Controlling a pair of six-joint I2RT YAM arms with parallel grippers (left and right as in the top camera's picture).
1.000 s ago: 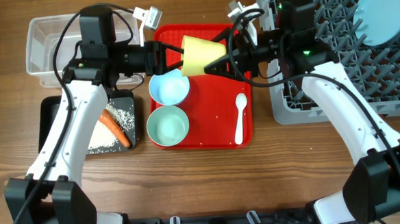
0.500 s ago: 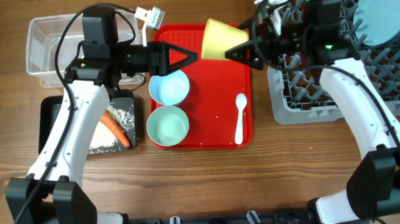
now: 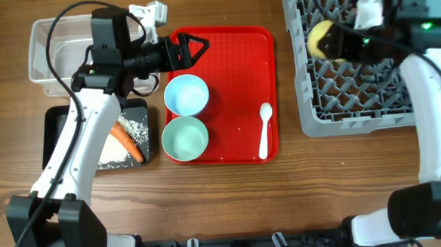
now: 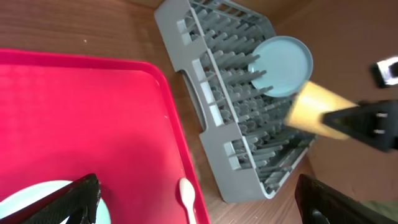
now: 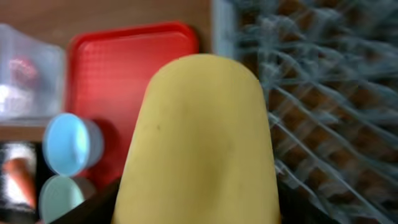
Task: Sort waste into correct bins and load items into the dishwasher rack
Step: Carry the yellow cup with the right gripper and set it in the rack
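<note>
The grey rack (image 3: 355, 94) fills the upper right of the overhead view, and the coming move turns on what hangs above its upper left corner. The left wrist view shows the round blue plate (image 4: 280, 65) standing among the pegs.

The red tray (image 3: 233, 77) sits at centre. It carries the blue bowl (image 3: 186, 95), the green bowl (image 3: 185, 138) below it, and the white spoon (image 3: 265, 130) towards its lower right. At far left are the clear tub (image 3: 46, 49) and, under it in the frame, the black tray (image 3: 55, 140), which holds the carrot (image 3: 127, 141) and rice (image 3: 134, 128).

The yellow cup (image 3: 320, 40) is grasped by the right pincer (image 3: 336, 43). It is somewhat tilted, long axis pointing mostly down in line with the fingers, and it sticks out towards the frame's left. It is above the pegs and not yet seated. The right wrist view has the cup (image 5: 202, 143) filling the middle, with the rack's grid to its right. I cannot tell for sure which end is the mouth. Setting it down will probably call for straightening it a little between the pegs.

The left pincer (image 3: 194, 49) is released, fingers spread, over the red tray's upper left corner. It is just above the blue bowl in the frame, so that arm is the nearer one to both bowls.
</note>
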